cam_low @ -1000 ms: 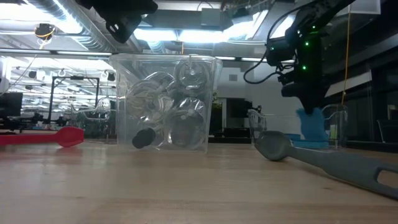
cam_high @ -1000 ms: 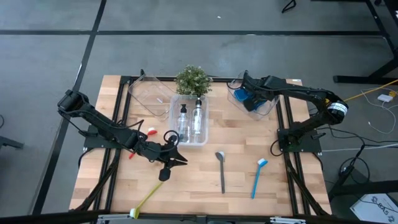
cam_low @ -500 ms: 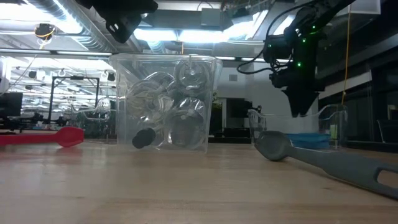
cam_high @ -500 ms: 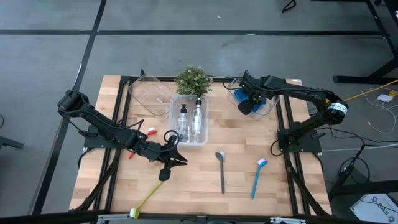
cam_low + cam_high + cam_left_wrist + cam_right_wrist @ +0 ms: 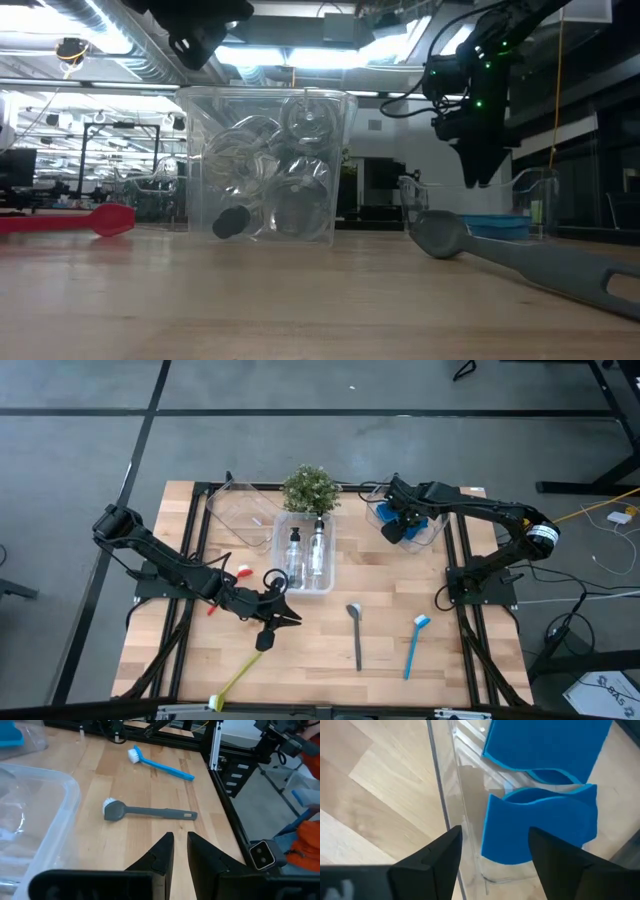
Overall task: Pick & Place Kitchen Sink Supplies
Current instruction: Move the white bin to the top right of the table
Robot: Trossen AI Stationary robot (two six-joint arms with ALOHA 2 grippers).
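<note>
My right gripper (image 5: 495,857) hangs open, pointing down, over the clear bin (image 5: 432,536) at the far right. It touches nothing. Two blue sponges (image 5: 540,825) (image 5: 545,742) lie in that bin below it; the low view shows them lying flat (image 5: 500,226). My left gripper (image 5: 180,845) hovers slightly open and empty above the table near the middle bin's front corner (image 5: 288,616). A grey brush (image 5: 355,632), a blue brush (image 5: 414,646) and a yellow-green brush (image 5: 235,680) lie flat on the wood. A red brush (image 5: 240,572) lies partly under my left arm.
The middle clear bin (image 5: 305,585) holds two pump bottles (image 5: 317,550). Another clear bin (image 5: 232,510) stands at the far left, and a small green plant (image 5: 312,488) stands behind the middle bin. Bare wood lies between the grey and blue brushes.
My right gripper has let go of a blue sponge that hung below it. The sponge has dropped into the far right bin and lies flat there. The gripper has tipped more steeply downward over the bin.
</note>
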